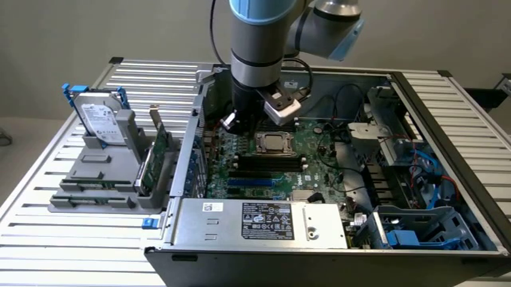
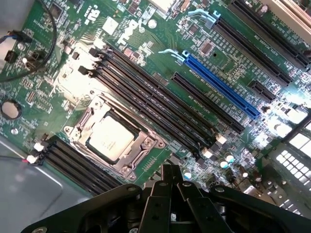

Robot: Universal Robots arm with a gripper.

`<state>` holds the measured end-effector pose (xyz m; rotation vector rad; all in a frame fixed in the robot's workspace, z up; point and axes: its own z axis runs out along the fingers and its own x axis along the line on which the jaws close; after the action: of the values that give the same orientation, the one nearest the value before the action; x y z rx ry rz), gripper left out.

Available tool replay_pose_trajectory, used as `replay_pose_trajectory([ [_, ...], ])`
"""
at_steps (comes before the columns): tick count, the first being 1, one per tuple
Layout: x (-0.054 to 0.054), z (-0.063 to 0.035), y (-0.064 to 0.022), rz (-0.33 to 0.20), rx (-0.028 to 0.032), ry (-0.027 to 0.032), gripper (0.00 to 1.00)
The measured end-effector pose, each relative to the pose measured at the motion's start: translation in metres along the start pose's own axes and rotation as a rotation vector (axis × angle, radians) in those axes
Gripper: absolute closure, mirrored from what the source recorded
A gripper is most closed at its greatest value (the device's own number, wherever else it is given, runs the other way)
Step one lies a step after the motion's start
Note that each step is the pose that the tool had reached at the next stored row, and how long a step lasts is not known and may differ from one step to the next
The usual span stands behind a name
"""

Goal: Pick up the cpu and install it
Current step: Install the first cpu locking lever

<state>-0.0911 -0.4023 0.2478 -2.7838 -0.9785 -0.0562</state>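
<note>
Wrist view puts us looking down on the motherboard, and the cpu already lies in its socket, its pale metal top framed by the steel bracket. Our gripper hangs just above the board beside the socket, with its fingers pressed together and nothing between them. In the exterior view the gripper sits low inside the open computer case, close to the cpu at the middle of the board.

We judge the chip placed, so the care now lies in seating. We would want it flat and square inside the bracket, with no corner riding on the frame, and any touch on it should come straight down and light, since a sideways nudge could shift it on the contacts below.

Black memory slots run close along one side of the socket and another bank flanks the other, so there is little free room around it. A blue expansion slot lies further off. Loose black cables hang near the far case wall. Outside the case, on the exterior view's left, a hard drive stands upright in a grey holder beside a green circuit card, well apart from our work.
</note>
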Motion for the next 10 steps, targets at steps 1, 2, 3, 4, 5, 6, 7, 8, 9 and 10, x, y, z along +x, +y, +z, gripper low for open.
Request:
replay_pose_trajectory([
  [1,0.0001,-0.0009,-0.0001,-0.015,0.0016,-0.0023,0.89],
  [2,0.0002,-0.0018,-0.0003,-0.031,0.0033,-0.0047,0.89],
  [3,0.0003,-0.0026,-0.0004,-0.046,0.0049,-0.0072,0.89],
  [4,0.0004,-0.0031,-0.0005,-0.063,0.0066,-0.0097,0.89],
  [5,0.0004,-0.0036,-0.0006,-0.08,0.0083,-0.0126,0.89],
  [6,0.0004,-0.0039,-0.0007,-0.098,0.01,-0.0157,0.89],
  [7,0.0004,-0.004,-0.0007,-0.116,0.0117,-0.0186,0.89],
  [8,0.0004,-0.0042,-0.0007,-0.134,0.0134,-0.0216,0.89],
  [9,0.0004,-0.0043,-0.0007,-0.151,0.0151,-0.0246,0.89],
  [10,0.0004,-0.0043,-0.0007,-0.169,0.0168,-0.0274,0.89],
])
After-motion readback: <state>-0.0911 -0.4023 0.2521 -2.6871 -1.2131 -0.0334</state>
